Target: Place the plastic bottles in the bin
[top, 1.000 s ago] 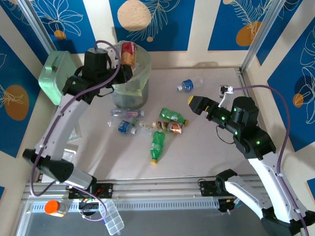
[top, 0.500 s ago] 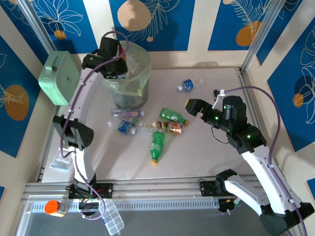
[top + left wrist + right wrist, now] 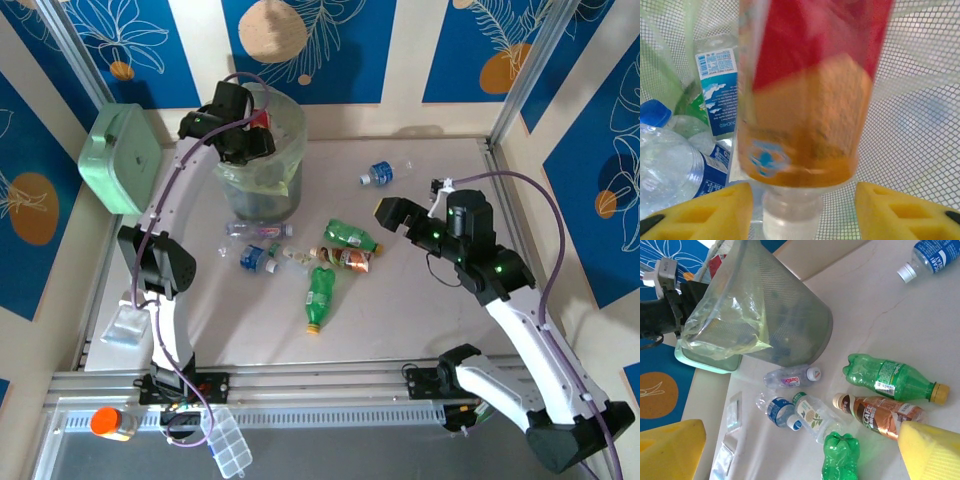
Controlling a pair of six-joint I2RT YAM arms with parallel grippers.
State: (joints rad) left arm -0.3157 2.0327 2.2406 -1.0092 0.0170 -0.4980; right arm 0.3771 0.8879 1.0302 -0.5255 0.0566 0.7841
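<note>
Left claw (image 3: 804, 194) sits over the bin (image 3: 268, 165), upper left of the top view. Jaws parted and released: the yellow fingertips (image 3: 710, 210) stand clear of the neck of the red-label bottle (image 3: 807, 100), which is cap-down between them and blurred. Blue-label bottles (image 3: 677, 162) lie inside the bin, lower left of the left wrist view, against the mesh wall. Right claw (image 3: 390, 212), mid-right over the desk (image 3: 430, 310), is wide open and grasps nothing. Loose at desk centre: green bottle (image 3: 350, 236), brown-label bottle (image 3: 352, 258), second green bottle (image 3: 320, 293), and a small clear bottle (image 3: 258, 230) just beside the bin base. A lone blue bottle (image 3: 380, 172) lies at upper centre. Mint-green box (image 3: 120, 158) left of the bin.
</note>
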